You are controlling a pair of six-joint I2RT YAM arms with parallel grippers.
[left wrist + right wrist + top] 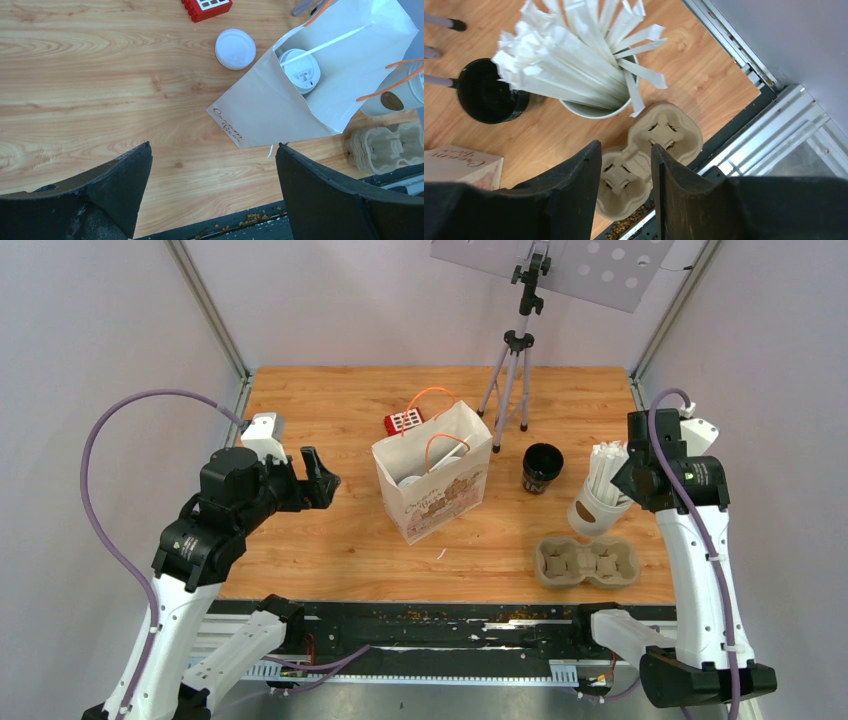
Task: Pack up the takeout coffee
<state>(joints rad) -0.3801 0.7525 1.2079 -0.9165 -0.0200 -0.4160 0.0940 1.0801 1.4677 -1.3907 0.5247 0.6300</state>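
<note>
A white paper bag point(431, 486) with orange handles stands open mid-table. Inside it sits one takeout coffee, showing its white lid point(300, 70). A second black cup point(542, 468) stands uncovered to the right of the bag, its mouth open point(491, 92). A loose white lid point(235, 48) lies on the wood behind the bag. My left gripper point(214, 150) hangs open and empty left of the bag, above the table. My right gripper point(625, 147) hovers over the cardboard cup tray point(649, 155), jaws partly apart with nothing between them.
A white cup of paper-wrapped straws point(600, 496) stands between the black cup and the tray point(587, 562). A red toy brick point(404, 421) lies behind the bag. A tripod point(512, 370) stands at the back. Metal frame rails border the table.
</note>
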